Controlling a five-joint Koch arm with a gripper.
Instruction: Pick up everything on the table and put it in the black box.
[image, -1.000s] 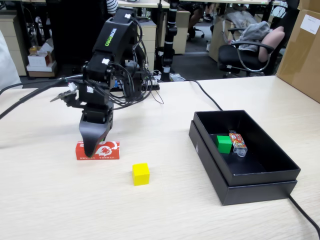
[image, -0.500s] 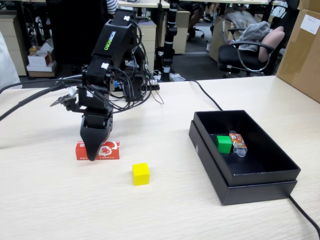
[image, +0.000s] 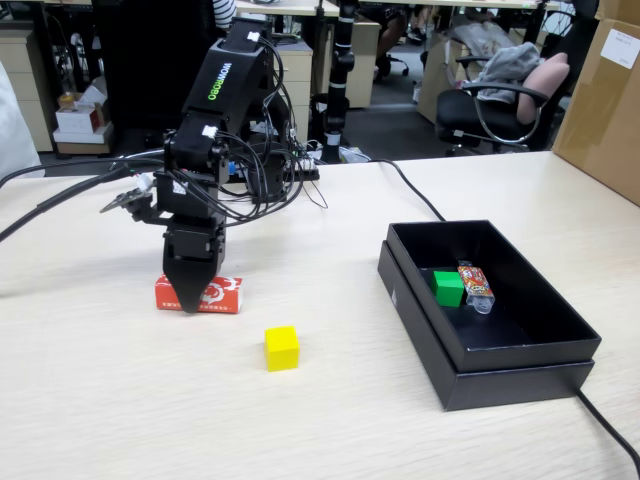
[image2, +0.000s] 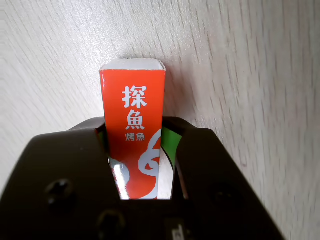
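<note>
Yellow cube (image: 282, 347) sits nearest on the beige wood-grain table (image: 120, 400), with the black box (image: 487, 308) to its right in the fixed view holding a green cube (image: 448, 287) and a clear-wrapped packet (image: 476, 285). Just behind the yellow cube lies the red carton (image2: 137, 145), and the gripper (image2: 141, 175) has its jaws closed around it, one on each long side, as the wrist view shows. A brown cardboard carton (image: 605, 95) stands far right.
</note>
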